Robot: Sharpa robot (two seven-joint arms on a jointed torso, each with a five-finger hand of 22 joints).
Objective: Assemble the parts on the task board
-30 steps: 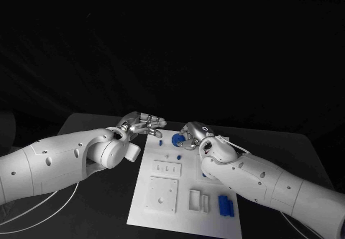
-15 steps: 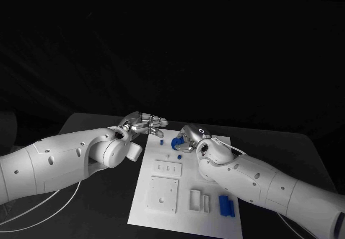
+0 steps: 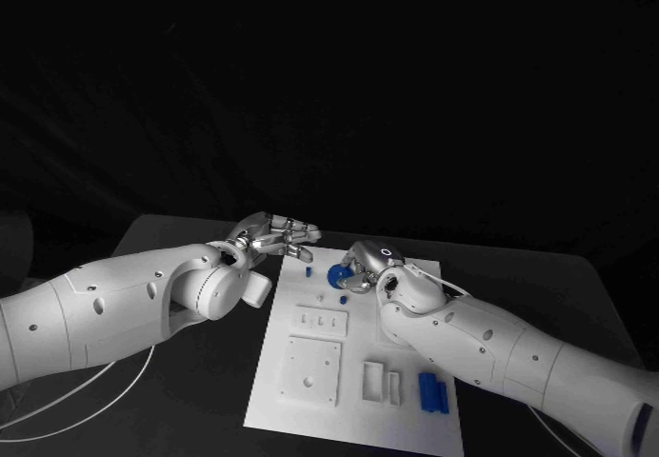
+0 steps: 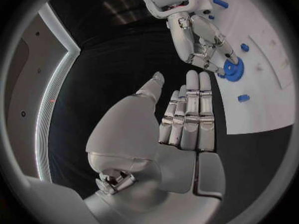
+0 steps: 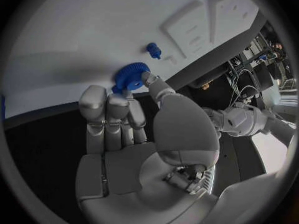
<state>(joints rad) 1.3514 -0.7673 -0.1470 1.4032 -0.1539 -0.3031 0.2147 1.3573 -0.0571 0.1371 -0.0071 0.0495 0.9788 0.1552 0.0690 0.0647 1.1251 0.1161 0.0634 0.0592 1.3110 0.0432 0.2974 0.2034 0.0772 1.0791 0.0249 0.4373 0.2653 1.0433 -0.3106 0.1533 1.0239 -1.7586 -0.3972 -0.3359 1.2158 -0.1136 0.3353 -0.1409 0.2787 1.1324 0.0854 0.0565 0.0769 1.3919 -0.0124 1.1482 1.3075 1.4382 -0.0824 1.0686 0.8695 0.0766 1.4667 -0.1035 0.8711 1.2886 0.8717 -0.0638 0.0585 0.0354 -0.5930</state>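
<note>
My right hand [image 3: 360, 268] is sitting at the far end of the task board [image 3: 354, 419] in the head view, its fingers closing on a blue gear [image 3: 338, 276] that is lying at the board's far edge. My left hand [image 3: 275, 236] is hovering just off the board's far left corner, over the black table [image 3: 179, 238], fingers extended and holding nothing. Nearer to me on the board I am seeing two small blue parts [image 3: 323, 299] beside the gear, several raised white blocks [image 3: 310, 371], and a pair of blue bars [image 3: 431, 393] near the right edge.

In the left wrist view, my left hand [image 4: 181, 129] is showing its fingers [image 4: 198, 104] straight and side by side, thumb off to one side, nothing in them. Beyond them my right hand [image 4: 199, 40] is pinching the blue gear [image 4: 233, 69] on the board [image 4: 274, 104], with a small blue peg [image 4: 243, 98] lying close by.

In the right wrist view, my right hand [image 5: 134, 134] is pressing its thumb and fingertips [image 5: 149, 78] against the gear [image 5: 130, 77], which is resting on the board [image 5: 81, 35] right at its edge. One small blue part [image 5: 153, 50] is standing just beyond the gear
</note>
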